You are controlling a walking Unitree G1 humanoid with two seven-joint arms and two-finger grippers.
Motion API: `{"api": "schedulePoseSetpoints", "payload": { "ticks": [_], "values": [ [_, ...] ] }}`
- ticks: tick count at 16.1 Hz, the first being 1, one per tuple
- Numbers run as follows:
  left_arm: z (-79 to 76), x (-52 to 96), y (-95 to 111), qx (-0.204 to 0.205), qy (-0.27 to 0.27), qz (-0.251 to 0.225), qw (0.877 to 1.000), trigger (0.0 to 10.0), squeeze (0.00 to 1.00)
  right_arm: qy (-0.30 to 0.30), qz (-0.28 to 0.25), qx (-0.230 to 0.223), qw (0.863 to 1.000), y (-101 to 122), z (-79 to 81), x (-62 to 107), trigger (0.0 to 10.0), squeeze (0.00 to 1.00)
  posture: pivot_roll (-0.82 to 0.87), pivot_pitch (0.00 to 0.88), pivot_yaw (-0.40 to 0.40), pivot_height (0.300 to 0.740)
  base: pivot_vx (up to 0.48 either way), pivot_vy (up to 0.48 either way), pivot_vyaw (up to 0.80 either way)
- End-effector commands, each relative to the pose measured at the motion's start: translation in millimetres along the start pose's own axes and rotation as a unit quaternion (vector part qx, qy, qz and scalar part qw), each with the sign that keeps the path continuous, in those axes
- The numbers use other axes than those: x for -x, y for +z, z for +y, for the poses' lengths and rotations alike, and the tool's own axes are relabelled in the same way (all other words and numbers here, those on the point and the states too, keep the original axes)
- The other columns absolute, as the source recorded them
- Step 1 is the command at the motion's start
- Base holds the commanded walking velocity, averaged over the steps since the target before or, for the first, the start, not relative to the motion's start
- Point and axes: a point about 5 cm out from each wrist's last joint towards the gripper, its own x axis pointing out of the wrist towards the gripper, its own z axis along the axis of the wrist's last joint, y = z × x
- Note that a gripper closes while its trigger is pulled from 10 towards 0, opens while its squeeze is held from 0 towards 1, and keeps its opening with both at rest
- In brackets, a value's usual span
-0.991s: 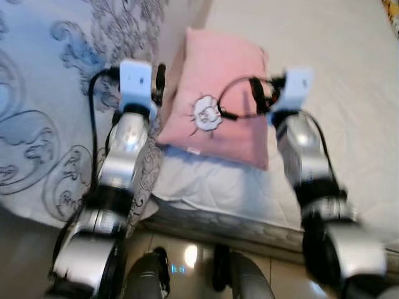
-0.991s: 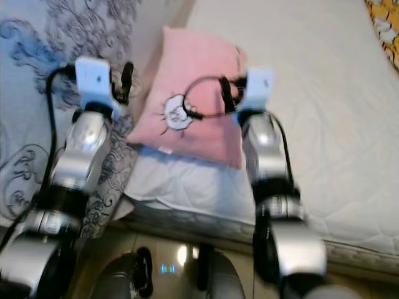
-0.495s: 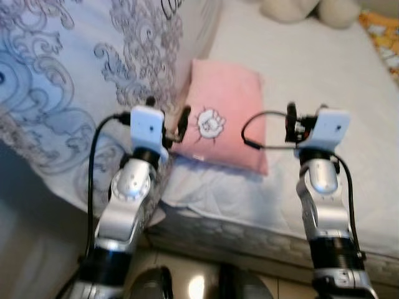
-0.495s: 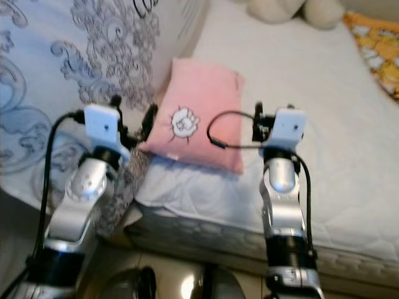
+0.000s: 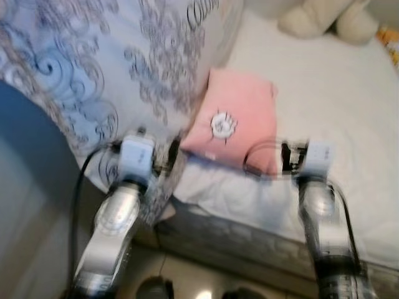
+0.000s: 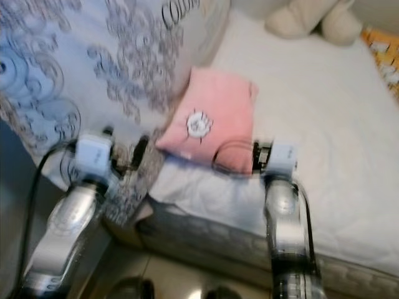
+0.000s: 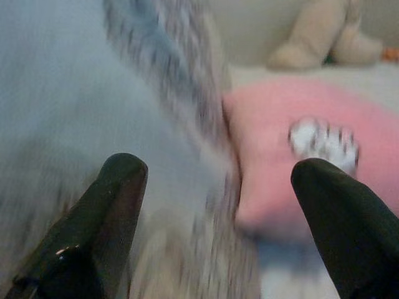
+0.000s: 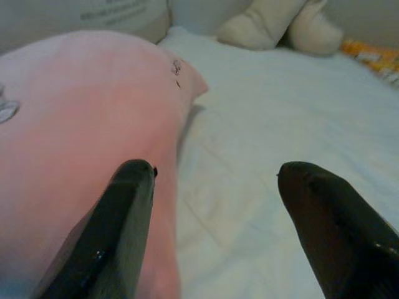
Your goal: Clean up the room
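1. Now the whole head view has shifted: the mattress (image 6: 324, 124) shows farther up, with a cream plush toy (image 6: 312, 18) at its head, so the camera has pulled back and tilted; the bedding itself has not moved.
2. Patterned duvet (image 5: 112, 75) lies heaped just left of the pink pillow (image 5: 240, 118), lying against its left edge.
3. Pink pillow rests flat near the mattress's front edge, unheld.
4. Left gripper (image 7: 218, 205) hovers short of the pillow's left corner, fingers wide apart, empty.
5. Right gripper (image 8: 215, 205) hovers at the pillow's right edge, spread wide, empty.
6. Judgement: both arms have backed off; tidying the pillow is not yet begun.
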Motion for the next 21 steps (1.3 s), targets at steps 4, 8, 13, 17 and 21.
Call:
{"api": "schedulePoseSetpoints", "payload": {
  "ticks": [4, 8, 13, 17, 21],
  "values": [
    [22.1, 33.6, -41, 0.017, 0.036, 0.069, 0.997, 10.0, 0.00, -0.014, -0.061, 0.029, 0.998, 4, -14.8, 50.3, 10.0, 0.00, 0.02, 0.000, -0.058, 0.740, 0.000, 0.000, 0.00],
    [16.5, 24.9, -29, -0.016, -0.014, -0.002, 1.000, 10.0, 0.00, -0.031, -0.016, 0.006, 0.999, -17, -21.7, 56.1, 10.0, 0.00, 0.02, 0.000, -0.052, 0.740, 0.000, 0.000, 0.00],
    [1.4, 8.4, -31, 0.002, -0.044, -0.008, 0.999, 10.0, 0.00, -0.009, -0.046, 0.004, 0.999, -5, -11.9, 33.2, 10.0, 0.00, -0.01, 0.000, -0.025, 0.740, 0.000, -0.350, 0.00],
    [1.3, -5.1, -27, 0.018, -0.041, -0.023, 0.999, 10.0, 0.00, -0.011, -0.046, 0.007, 0.999, -3, -11.5, 26.2, 10.0, 0.00, -0.03, 0.000, -0.018, 0.740, 0.000, -0.480, 0.00],
    [8.7, -12.0, -27, 0.033, -0.029, -0.022, 0.999, 10.0, 0.00, -0.011, -0.040, 0.008, 0.999, -7, -8.5, 27.8, 10.0, 0.00, -0.03, 0.000, -0.009, 0.740, 0.000, -0.476, 0.00]
  ]
}}
